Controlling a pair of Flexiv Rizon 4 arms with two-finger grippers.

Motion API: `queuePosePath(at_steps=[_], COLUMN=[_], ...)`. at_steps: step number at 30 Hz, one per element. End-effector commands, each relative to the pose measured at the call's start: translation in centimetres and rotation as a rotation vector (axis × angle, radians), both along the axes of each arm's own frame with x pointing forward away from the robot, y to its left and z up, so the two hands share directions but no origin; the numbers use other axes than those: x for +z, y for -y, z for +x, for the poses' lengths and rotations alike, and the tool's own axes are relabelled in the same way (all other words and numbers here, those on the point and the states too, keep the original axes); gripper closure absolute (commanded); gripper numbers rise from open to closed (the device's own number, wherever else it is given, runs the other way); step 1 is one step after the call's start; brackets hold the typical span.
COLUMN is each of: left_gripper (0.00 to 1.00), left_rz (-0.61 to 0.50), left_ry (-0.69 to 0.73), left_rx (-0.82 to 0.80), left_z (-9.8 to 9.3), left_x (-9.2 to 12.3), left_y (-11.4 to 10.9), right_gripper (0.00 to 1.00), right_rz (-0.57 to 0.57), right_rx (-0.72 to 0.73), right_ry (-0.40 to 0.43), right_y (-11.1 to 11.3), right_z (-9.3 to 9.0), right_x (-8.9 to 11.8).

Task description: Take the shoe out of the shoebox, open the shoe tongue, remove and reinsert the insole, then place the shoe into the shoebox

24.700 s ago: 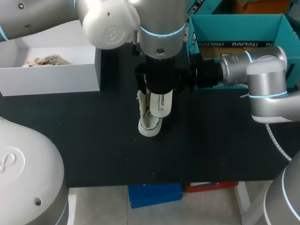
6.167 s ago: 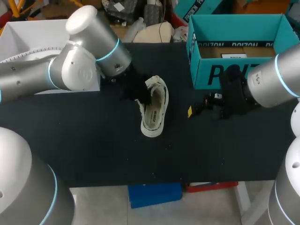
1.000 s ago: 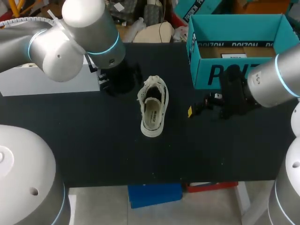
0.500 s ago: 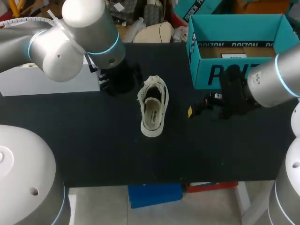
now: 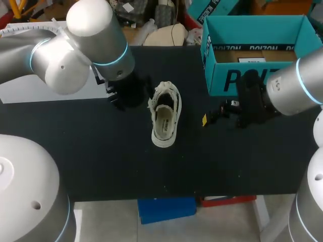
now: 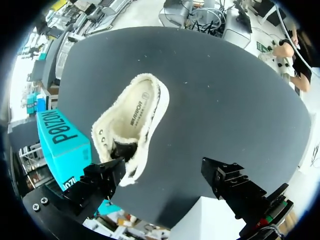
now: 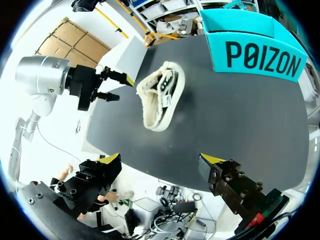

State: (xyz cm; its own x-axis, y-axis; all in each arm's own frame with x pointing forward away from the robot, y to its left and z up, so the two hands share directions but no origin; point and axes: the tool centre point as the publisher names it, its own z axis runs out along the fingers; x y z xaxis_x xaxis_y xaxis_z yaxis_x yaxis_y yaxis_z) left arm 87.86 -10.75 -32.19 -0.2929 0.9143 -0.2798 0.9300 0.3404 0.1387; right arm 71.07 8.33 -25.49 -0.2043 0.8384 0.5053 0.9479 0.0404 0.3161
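**Shoe on the surface, both claws spread**

The shoe (image 5: 164, 115) sits sole down on the dark surface (image 5: 101, 161), left of the teal shoebox (image 5: 222, 80) and apart from it; the left claw (image 6: 162, 172) hangs spread just left of the shoe; the right claw (image 7: 161, 160) is spread, right of the shoe.

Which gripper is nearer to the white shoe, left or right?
Left. The left gripper hangs close beside the shoe; the right gripper is farther off, by the teal shoebox.
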Motion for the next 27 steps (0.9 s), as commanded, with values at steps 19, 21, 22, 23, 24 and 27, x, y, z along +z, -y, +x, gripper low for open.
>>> queuePosePath(at_steps=[19, 21, 22, 23, 24, 27], left_gripper=[0.05, 0.08, 0.1, 0.14, 0.17, 0.27], left_rz=[0.061, 0.072, 0.08, 0.089, 0.095, 0.116], left_ry=[-0.044, -0.042, -0.041, -0.034, -0.031, -0.026], left_rx=[-0.296, -0.305, -0.319, -0.321, -0.319, -0.324], left_z=[1.6, 1.6, 1.6, 1.5, 1.5, 1.5], left_x=[-1.3, -1.7, -1.8, -2.0, -2.2, -2.8], left_y=[1.6, 1.9, 2.0, 2.1, 2.3, 2.4], right_gripper=[0.0, 0.0, 0.0, 0.0, 0.0, 0.0], right_rz=[-0.002, -0.002, -0.002, -0.002, -0.002, -0.002], right_rx=[-0.001, -0.001, -0.001, -0.001, -0.001, -0.001], right_ry=[0.0, 0.0, 0.0, 0.0, 0.0, 0.0], right_y=[-0.1, -0.1, -0.1, -0.1, -0.1, -0.1], right_z=[0.0, 0.0, 0.0, 0.0, 0.0, 0.0], right_x=[0.0, 0.0, 0.0, 0.0, 0.0, 0.0])
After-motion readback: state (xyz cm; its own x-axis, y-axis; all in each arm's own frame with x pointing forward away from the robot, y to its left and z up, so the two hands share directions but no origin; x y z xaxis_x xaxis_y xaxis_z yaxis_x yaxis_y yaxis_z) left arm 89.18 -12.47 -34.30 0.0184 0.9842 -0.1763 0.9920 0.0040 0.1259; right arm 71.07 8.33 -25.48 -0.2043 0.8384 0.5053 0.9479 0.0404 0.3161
